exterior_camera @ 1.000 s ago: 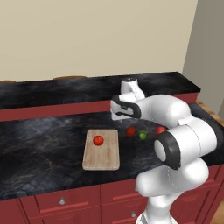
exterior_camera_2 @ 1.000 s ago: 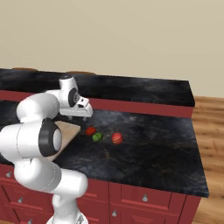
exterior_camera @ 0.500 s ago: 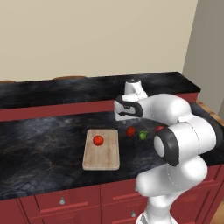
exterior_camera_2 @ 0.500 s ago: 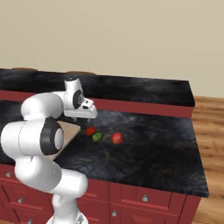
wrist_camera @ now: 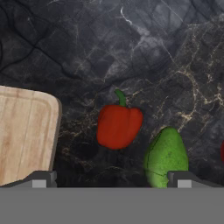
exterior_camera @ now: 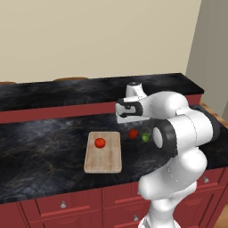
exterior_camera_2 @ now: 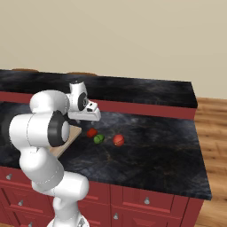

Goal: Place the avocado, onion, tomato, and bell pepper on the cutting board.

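Left base view, board: the cutting board (exterior_camera: 103,152) lies flat on the dark counter (exterior_camera: 40,147) with the tomato (exterior_camera: 100,142) already on it, toward its far end.
Left base view, produce: the bell pepper (exterior_camera: 133,133) and the avocado (exterior_camera: 145,137) sit on the counter just beside the board's right edge, close to each other, under the arm's hand.
Right base view, claw: the gripper (exterior_camera_2: 94,116) hangs above the pepper (exterior_camera_2: 91,132) and avocado (exterior_camera_2: 98,138), its fingers too small here to read.
Right base view, onion: the onion (exterior_camera_2: 118,140) rests a little to the right of the avocado, apart from it, with open counter around it.
Right base view, room: a raised red ledge (exterior_camera_2: 146,108) runs behind the work area, and a plain beige wall beyond it (nothing else stands on the stone).
Hand view, claw: both fingertips (wrist_camera: 40,179) stand at the frame's far sides, so the jaws are spread wide with nothing between them.
Hand view, pepper: it lies on its side, green stem pointing away, between the board corner (wrist_camera: 30,127) and the avocado (wrist_camera: 166,157).
Handling: the pepper likely is light, hollow and glossy, so a grip across its broad middle seems safest (not the stem); the avocado looks firm but may roll.
Surface: polished dark marble, probably slippery under round produce.
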You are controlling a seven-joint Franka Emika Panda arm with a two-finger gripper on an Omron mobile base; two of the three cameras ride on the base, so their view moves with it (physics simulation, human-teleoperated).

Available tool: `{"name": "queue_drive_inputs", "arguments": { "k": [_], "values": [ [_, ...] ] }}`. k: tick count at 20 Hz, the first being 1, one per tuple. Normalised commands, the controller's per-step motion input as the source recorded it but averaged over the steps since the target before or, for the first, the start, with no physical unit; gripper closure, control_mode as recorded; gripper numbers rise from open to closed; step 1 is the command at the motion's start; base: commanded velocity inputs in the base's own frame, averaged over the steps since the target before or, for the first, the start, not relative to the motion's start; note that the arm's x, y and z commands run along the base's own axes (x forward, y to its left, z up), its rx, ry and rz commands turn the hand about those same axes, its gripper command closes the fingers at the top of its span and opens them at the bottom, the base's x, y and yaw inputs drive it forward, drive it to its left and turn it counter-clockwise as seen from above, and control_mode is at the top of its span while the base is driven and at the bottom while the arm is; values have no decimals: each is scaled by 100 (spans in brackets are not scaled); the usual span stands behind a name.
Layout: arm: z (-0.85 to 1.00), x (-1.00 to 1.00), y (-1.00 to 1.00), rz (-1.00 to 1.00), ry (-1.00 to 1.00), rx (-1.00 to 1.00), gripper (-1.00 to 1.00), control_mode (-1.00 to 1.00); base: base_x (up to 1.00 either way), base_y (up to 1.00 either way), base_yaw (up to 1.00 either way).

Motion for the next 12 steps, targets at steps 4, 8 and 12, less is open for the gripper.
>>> {"name": "queue_drive_inputs", "arguments": {
  "k": [4, 8, 12],
  "values": [
    [-21, 30, 0, 0, 6, 0, -100, -100, 0, 0, 0],
    [-20, 22, -4, 0, 6, 0, -100, -100, 0, 0, 0],
    [-15, 6, 0, 0, 2, 0, -100, -100, 0, 0, 0]
  ]
}}
